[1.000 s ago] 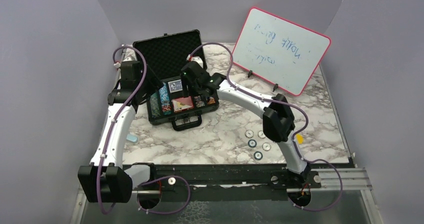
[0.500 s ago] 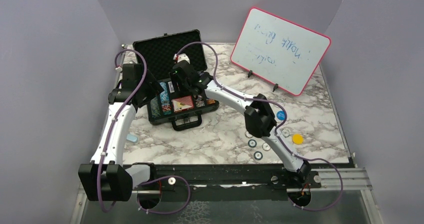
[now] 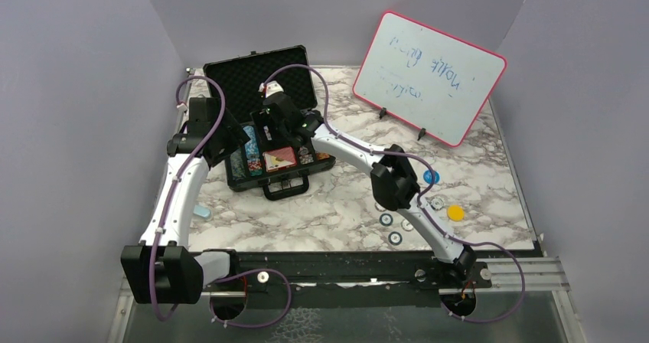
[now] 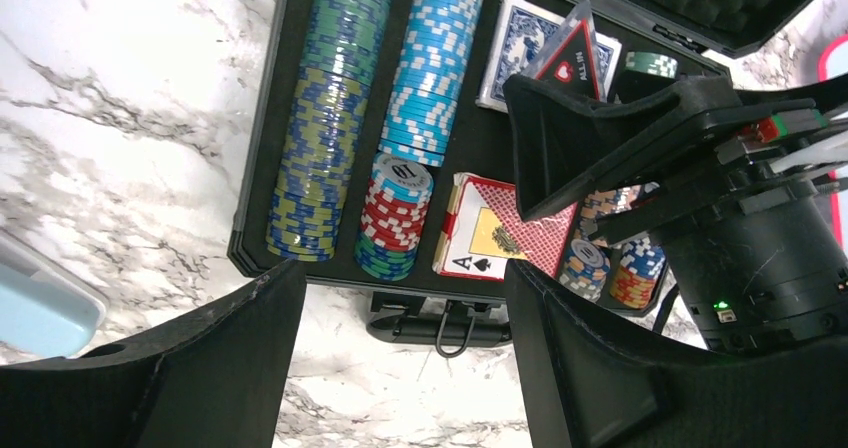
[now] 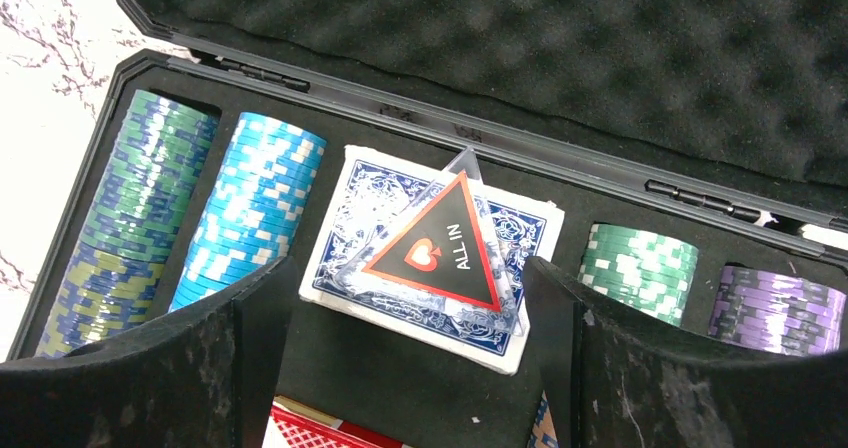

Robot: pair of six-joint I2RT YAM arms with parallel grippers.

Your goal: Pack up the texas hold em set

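The black case [image 3: 229, 71] lies open with its foam lid up, and its handle [image 4: 450, 323] faces the near edge. Rows of chips [image 5: 250, 213] fill its slots. The red-triangle "ALL IN" button [image 5: 440, 248] lies tilted on the blue card deck [image 5: 345, 238]. The red deck [image 4: 500, 243] lies in front. My right gripper [image 5: 400, 368] is open and empty just above the blue deck, and it also shows in the top view [image 3: 269, 129]. My left gripper [image 4: 405, 358] is open and empty over the case's front left [image 3: 223, 145]. The blue button [image 3: 431, 177] and the yellow button [image 3: 455, 212] lie on the table.
Several loose chips [image 3: 395, 238] lie on the marble table right of centre. The pink-framed whiteboard [image 3: 428, 75] stands at the back right. A pale blue object [image 3: 202, 212] lies by the left arm. Purple walls close in three sides.
My right arm has swung left and back over the case, which uncovers the blue and yellow buttons on the table. The left arm has barely moved.
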